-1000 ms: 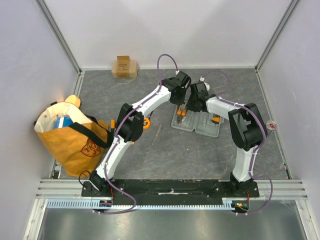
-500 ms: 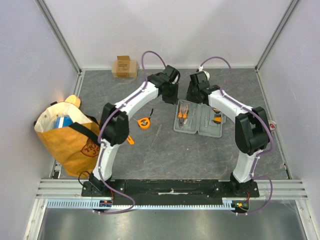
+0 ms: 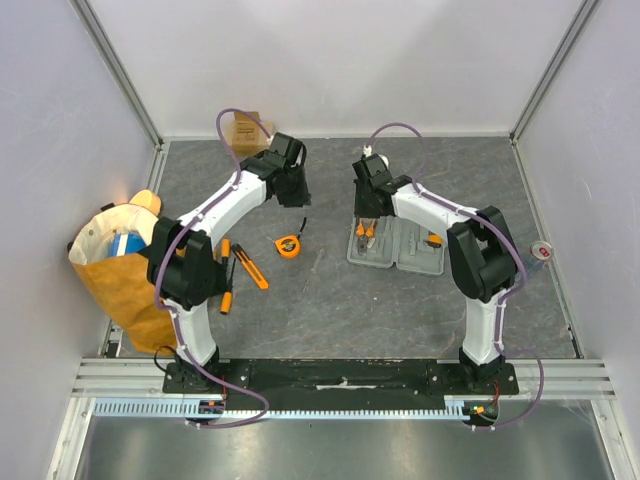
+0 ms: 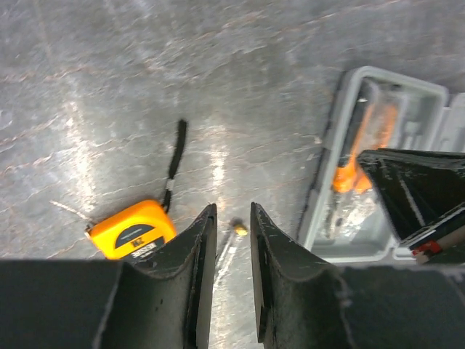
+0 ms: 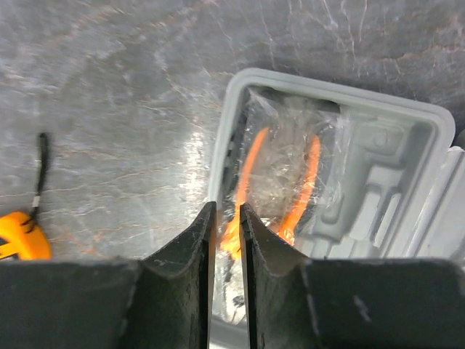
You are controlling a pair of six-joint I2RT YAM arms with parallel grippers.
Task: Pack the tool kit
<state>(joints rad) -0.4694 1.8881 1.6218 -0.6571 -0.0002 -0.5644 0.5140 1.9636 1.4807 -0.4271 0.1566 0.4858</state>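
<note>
The flat grey plastic hinged case [image 3: 418,258] is laid open right of centre, with orange-handled pliers [image 5: 245,182] seated inside (under clear film). The fingers of the left gripper [image 4: 232,212] and right gripper [image 5: 227,212] are seen slightly parted and empty. The orange tape measure [image 4: 134,233] is seen outside the case.

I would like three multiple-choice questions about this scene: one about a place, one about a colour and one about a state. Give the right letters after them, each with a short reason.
1. Where does the tape measure lie?
A. On the table, beside the grey case
B. Inside that case
C. Under that case

2. What colour are the handles of the pliers in the case?
A. Blue
B. Green
C. Orange

3. In what state is the case?
A. Shut
B. Open, both halves flat
C. Standing on its edge

Answers:
1 A: the top view shows it on bare table, left of the case.
2 C: the right wrist view shows orange handles under clear wrap.
3 B: its two halves lie side by side, insides up.
</note>
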